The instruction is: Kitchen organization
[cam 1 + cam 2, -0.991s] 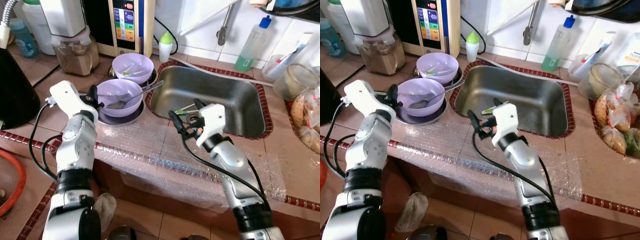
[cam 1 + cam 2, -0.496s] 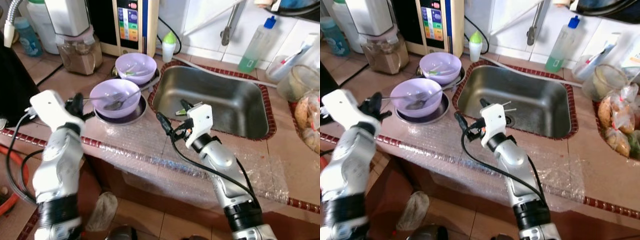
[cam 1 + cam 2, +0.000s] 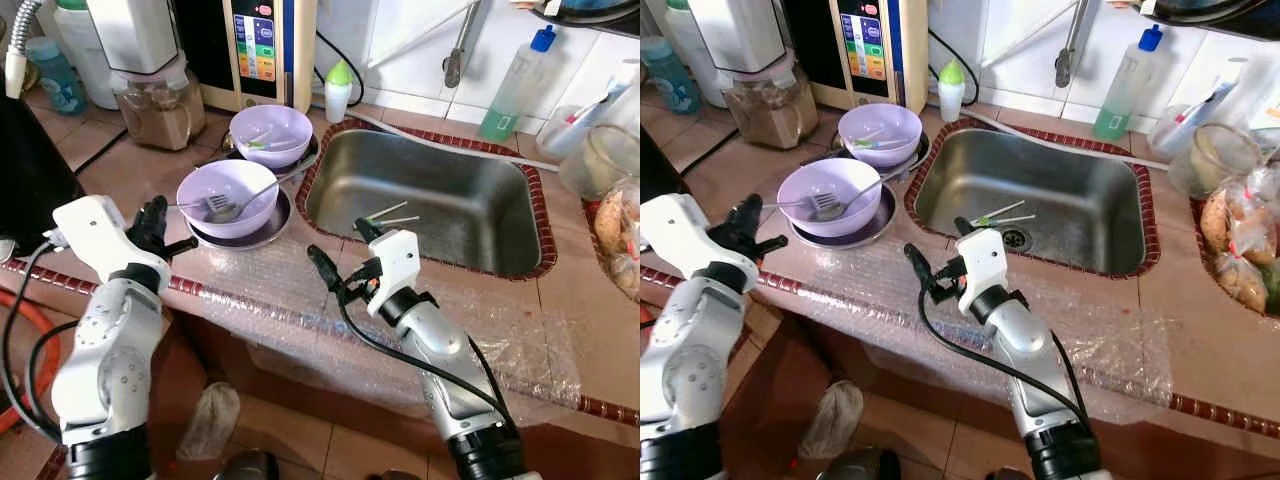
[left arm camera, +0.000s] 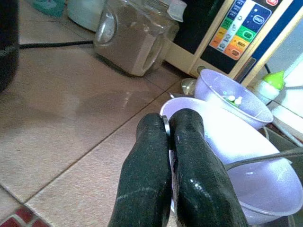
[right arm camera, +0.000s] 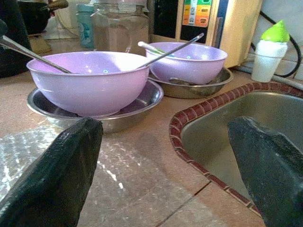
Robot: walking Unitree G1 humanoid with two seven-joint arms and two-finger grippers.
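Note:
Two purple bowls stand left of the steel sink (image 3: 500, 235). The near bowl (image 3: 228, 195) rests on a steel plate and holds a fork and a spoon. The far bowl (image 3: 271, 133) holds a green-tipped utensil. Two thin green-tipped sticks (image 3: 386, 212) lie in the sink. My left gripper (image 3: 160, 226) is shut on the fork's handle, a short way left of the near bowl (image 4: 246, 165). My right gripper (image 3: 342, 250) is open and empty above the counter by the sink's front left corner, its fingers (image 5: 52, 175) spread wide.
Bubble wrap (image 3: 270, 295) covers the counter's front edge. A blender jar (image 3: 150, 100), a water dispenser (image 3: 262, 45) and a small green-capped bottle (image 3: 338, 90) line the back. A soap bottle (image 3: 510, 85) and bagged food (image 3: 620, 225) sit at the right.
The camera has shifted. My left gripper has drawn back from the near bowl's rim toward the counter edge. My right gripper has pulled back from the sink toward the counter front.

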